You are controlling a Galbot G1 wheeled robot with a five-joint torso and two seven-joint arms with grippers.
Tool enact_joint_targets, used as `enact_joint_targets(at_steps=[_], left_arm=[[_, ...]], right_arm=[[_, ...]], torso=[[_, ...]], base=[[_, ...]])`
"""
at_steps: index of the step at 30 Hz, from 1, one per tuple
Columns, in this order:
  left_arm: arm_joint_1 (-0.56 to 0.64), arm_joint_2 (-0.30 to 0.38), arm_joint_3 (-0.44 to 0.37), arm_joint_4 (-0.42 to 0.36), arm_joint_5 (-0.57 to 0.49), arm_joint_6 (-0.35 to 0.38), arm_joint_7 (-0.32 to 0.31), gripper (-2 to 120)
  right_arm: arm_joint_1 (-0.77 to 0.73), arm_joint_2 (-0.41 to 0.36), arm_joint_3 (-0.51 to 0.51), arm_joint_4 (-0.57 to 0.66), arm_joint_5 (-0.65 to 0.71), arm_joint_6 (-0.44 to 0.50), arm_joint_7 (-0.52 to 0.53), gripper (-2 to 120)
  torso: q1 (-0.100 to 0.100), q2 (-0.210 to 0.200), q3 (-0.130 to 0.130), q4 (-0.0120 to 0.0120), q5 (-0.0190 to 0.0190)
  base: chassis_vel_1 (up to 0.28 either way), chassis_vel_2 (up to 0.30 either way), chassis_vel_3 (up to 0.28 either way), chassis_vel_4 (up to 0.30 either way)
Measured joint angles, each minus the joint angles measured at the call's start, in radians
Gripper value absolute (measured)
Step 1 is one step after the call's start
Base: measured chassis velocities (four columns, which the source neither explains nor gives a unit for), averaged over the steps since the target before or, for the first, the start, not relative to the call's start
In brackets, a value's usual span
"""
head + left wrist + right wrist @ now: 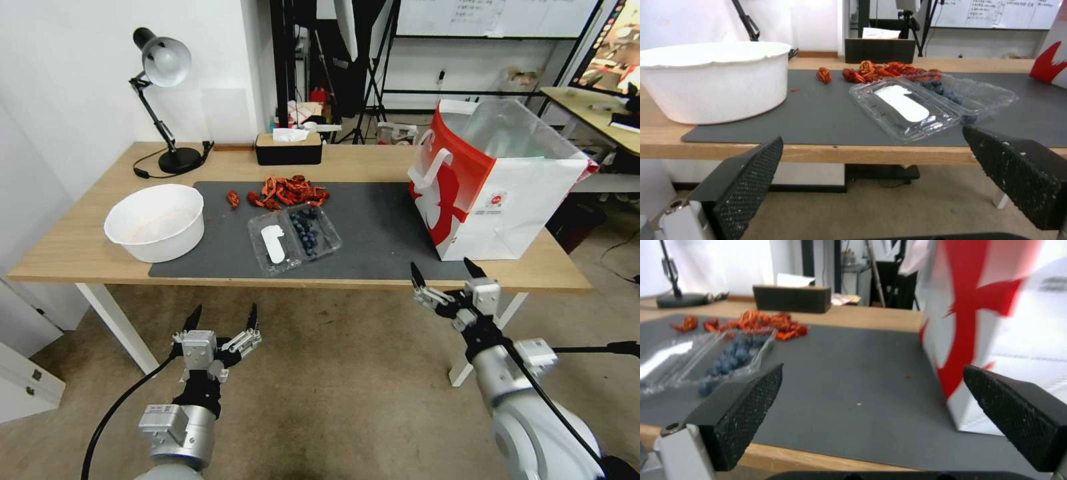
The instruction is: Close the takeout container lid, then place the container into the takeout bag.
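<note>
Table [87,247]: takeout container [295,239] open.

On the wooden table [87,247]: grey mat [373,227], white bowl [155,222] at its left edge, red scraps [290,191] piled at its far edge. Behind the mat, black tissue box [289,148]; far left, black desk lamp [163,100].
</note>
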Motion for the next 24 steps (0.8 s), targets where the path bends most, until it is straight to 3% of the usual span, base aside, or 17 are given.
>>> enact_joint_targets(at_steps=[6,8,13,19,24], left_arm=[[0.010,-0.011,-0.002,0.007,0.018,-0.014,0.001,100],[0.014,-0.021,-0.002,0.017,0.033,-0.024,0.001,100],[0.019,-0.030,-0.004,0.022,0.039,-0.030,0.001,100],[0.021,-0.034,-0.013,0.035,0.040,-0.037,-0.002,100],[0.018,-0.036,-0.014,0.042,0.040,-0.037,-0.003,100]], right_arm=[[0.091,-0.057,-0.097,-0.059,-0.003,-0.049,0.054,100],[0.174,-0.076,-0.188,-0.086,-0.020,-0.145,0.102,100],[0.249,-0.082,-0.274,-0.105,-0.024,-0.228,0.154,100],[0.371,-0.038,-0.409,-0.147,-0.023,-0.359,0.281,100],[0.423,0.008,-0.470,-0.179,-0.041,-0.405,0.338,100]], torso=[[0.000,0.000,0.000,0.0000,0.0000],[0.000,0.000,0.000,0.0000,0.0000],[0.000,0.000,0.000,0.0001,0.0001],[0.000,0.000,0.000,0.0000,-0.0002],[0.000,0.000,0.000,0.0001,-0.0001]], base=[[0.000,0.000,0.000,0.000],[0.000,0.000,0.000,0.000],[0.000,0.000,0.000,0.000],[0.000,0.000,0.000,0.000],[0.000,0.000,0.000,0.000]])
